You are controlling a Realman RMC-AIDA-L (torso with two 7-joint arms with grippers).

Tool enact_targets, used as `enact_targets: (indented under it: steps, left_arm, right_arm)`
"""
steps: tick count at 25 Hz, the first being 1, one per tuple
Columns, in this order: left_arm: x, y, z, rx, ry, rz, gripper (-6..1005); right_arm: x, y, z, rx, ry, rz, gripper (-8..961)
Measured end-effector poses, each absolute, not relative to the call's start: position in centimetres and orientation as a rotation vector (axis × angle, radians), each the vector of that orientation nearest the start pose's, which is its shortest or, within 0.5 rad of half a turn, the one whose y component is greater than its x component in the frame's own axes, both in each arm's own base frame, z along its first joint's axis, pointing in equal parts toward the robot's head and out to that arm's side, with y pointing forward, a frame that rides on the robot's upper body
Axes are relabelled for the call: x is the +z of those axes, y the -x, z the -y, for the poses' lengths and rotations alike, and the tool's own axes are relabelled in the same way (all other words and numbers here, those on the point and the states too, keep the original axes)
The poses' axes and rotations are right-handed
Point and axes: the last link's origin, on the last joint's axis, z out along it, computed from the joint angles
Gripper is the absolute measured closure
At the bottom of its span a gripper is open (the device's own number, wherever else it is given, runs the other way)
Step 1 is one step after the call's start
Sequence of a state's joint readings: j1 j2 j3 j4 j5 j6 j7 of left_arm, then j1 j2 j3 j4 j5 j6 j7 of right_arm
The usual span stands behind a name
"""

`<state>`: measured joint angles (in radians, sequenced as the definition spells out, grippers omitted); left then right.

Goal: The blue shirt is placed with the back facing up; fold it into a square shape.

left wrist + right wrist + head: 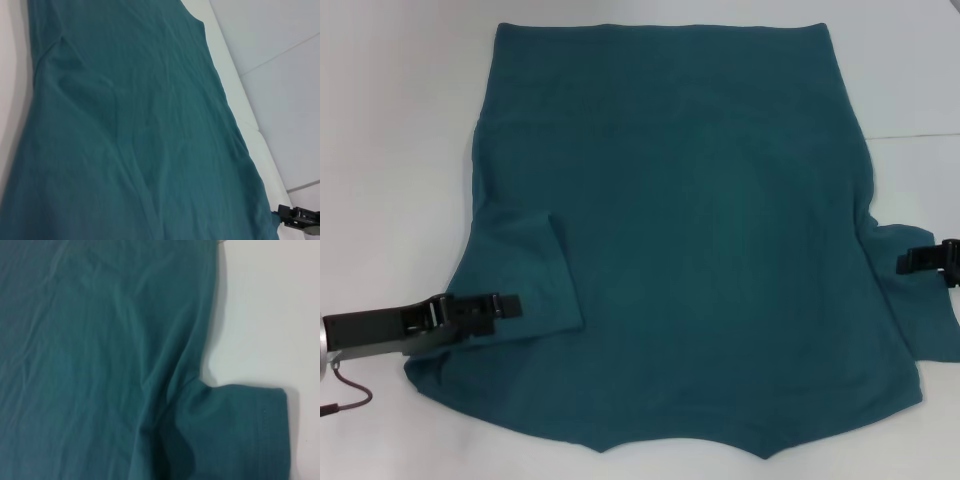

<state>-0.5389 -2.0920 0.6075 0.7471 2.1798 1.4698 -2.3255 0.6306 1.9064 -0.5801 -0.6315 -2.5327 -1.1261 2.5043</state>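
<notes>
The left gripper (510, 304) hovers over the blue shirt's (700, 220) folded-in left sleeve; its finger state is unclear. The right gripper (920, 260) hovers at the unfolded right sleeve, finger state likewise unclear.

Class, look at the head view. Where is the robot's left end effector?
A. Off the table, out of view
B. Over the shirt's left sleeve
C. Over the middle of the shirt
B: the left end effector sits over the sleeve at the left edge of the shirt.
</notes>
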Motion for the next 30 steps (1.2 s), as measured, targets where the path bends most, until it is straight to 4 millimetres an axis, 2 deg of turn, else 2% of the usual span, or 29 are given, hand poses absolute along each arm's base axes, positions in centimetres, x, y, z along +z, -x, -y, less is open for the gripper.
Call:
enact_targets:
  steps: [6,20,30]
  left_arm:
    - [1.0,28.2,-34.2,-0.667,2.217,1.837,339]
    - [0.6,28.1,-34.0,-0.671,2.22,1.858,339]
    - [0.6,28.2,-34.2,-0.669,2.211,1.858,338]
  right_arm:
    - [7.5,-35.5,-38.8,0.211,1.798,-1.75,210]
    - [6.9,-34.3,-39.4,0.294,1.839,-1.729,210]
    - [6.8,-34.5,-39.2,0.211,1.848,-1.74,210]
